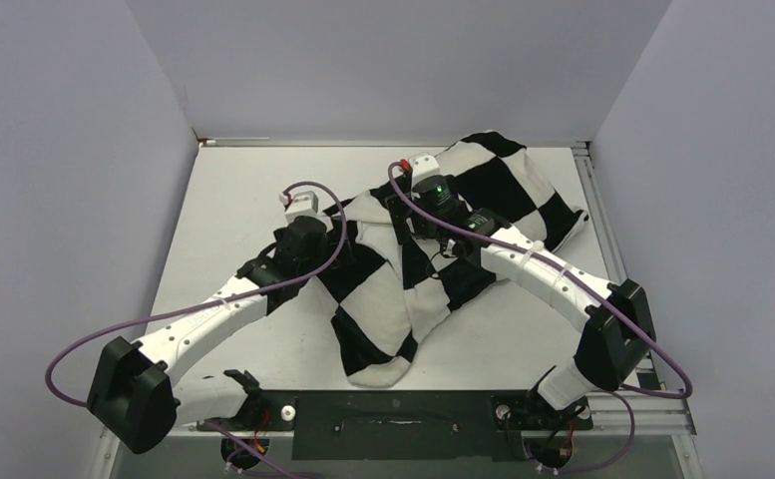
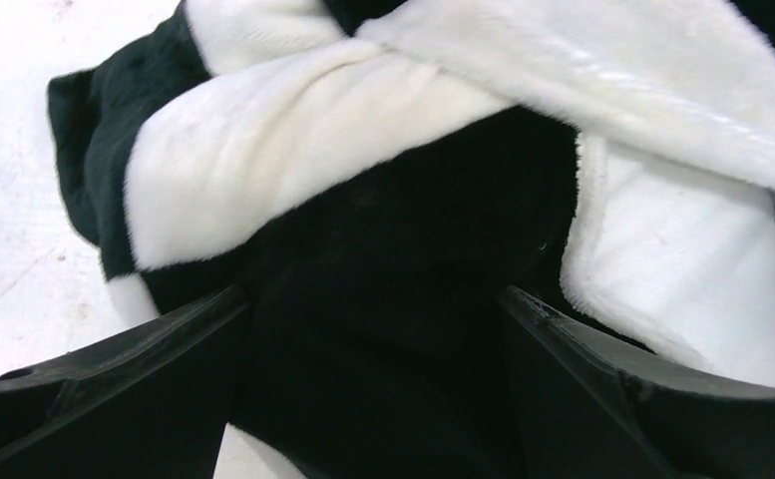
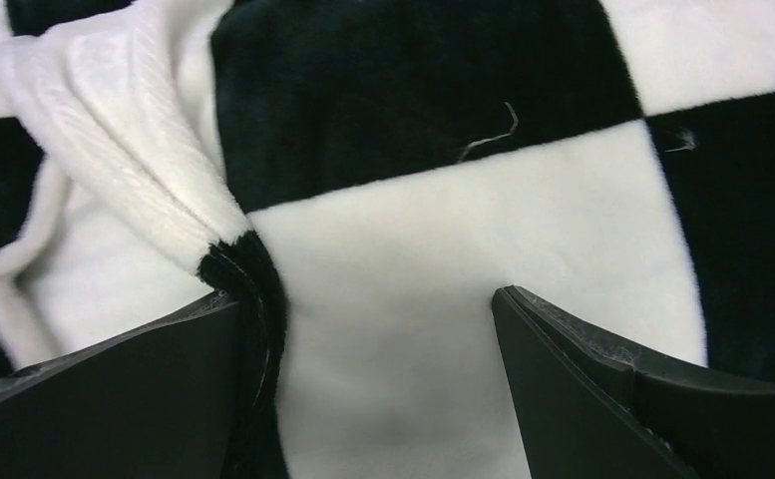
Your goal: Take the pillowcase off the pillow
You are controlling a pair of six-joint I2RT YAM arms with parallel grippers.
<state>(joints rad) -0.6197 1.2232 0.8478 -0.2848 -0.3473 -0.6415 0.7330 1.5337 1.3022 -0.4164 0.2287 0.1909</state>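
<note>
The black and white checkered pillowcase (image 1: 493, 185) lies crumpled across the table, from the back right down to the near middle. It fills the left wrist view (image 2: 263, 140) and the right wrist view (image 3: 443, 230). My left gripper (image 1: 338, 235) is open above a black square, with no fabric between its fingers (image 2: 373, 329) yet. My right gripper (image 1: 411, 222) is open over a white square beside a black hem fold (image 3: 363, 329). The plain white pillow does not show apart from the cover; the cover bulges at the back right.
The white table (image 1: 233, 200) is walled on the left, back and right. A metal rail (image 1: 597, 215) runs along its right edge. Purple cables loop from both arms. The two wrists sit close together over the fabric.
</note>
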